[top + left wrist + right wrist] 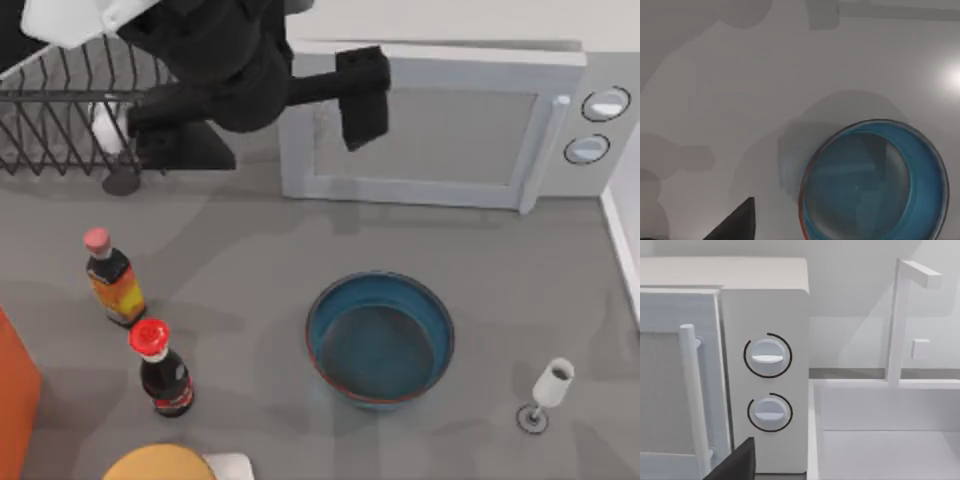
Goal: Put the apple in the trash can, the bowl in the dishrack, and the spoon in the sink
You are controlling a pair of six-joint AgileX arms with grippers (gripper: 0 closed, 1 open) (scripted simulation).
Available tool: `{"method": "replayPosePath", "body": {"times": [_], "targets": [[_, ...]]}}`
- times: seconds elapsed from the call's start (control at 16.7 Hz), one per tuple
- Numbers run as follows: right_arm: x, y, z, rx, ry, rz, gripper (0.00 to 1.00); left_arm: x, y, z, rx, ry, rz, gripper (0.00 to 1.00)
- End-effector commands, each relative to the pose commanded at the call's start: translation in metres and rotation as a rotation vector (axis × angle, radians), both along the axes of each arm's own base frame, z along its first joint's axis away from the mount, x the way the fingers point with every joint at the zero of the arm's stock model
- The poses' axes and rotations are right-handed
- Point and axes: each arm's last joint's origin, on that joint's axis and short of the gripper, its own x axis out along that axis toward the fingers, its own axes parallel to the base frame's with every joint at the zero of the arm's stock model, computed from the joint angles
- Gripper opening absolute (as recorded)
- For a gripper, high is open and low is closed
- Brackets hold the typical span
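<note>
Plainly, no writing is reading clearly on either bottle label. Sitting upright and empty on the grey table (480, 240), the teal bowl (380, 338) is showing a thin reddish rim, right of the red-capped bottle (163, 368). Whether the left gripper (362, 98) above the microwave (440, 125) is holding its jaws apart, I cannot tell.

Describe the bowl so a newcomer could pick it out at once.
Start at the white microwave along the table's back edge. On the grey table just in front of it stands the bowl. It is deep, round and teal-blue with a thin reddish edge, far wider than the bottles at its left.
</note>
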Motion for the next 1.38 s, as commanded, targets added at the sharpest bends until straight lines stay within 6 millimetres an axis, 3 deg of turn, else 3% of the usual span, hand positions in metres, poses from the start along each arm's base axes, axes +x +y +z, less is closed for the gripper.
{"method": "replayPosePath", "body": {"times": [0.12, 0.3, 0.6, 0.78, 1.2, 1.38], "targets": [[0.000, 0.000, 0.000, 0.000, 0.000, 0.000, 1.00, 0.013, -0.046, -0.018, 0.062, 0.116, -0.005, 1.00], [0.000, 0.000, 0.000, 0.000, 0.000, 0.000, 1.00, 0.015, -0.105, -0.047, 0.147, 0.232, -0.007, 1.00], [0.000, 0.000, 0.000, 0.000, 0.000, 0.000, 1.00, -0.001, -0.164, -0.081, 0.232, 0.307, -0.003, 1.00], [0.000, 0.000, 0.000, 0.000, 0.000, 0.000, 1.00, -0.007, -0.176, -0.092, 0.257, 0.323, -0.002, 1.00], [0.000, 0.000, 0.000, 0.000, 0.000, 0.000, 1.00, -0.004, -0.176, -0.095, 0.255, 0.321, -0.001, 1.00], [0.000, 0.000, 0.000, 0.000, 0.000, 0.000, 1.00, -0.002, -0.178, -0.116, 0.251, 0.318, -0.003, 1.00]]}}
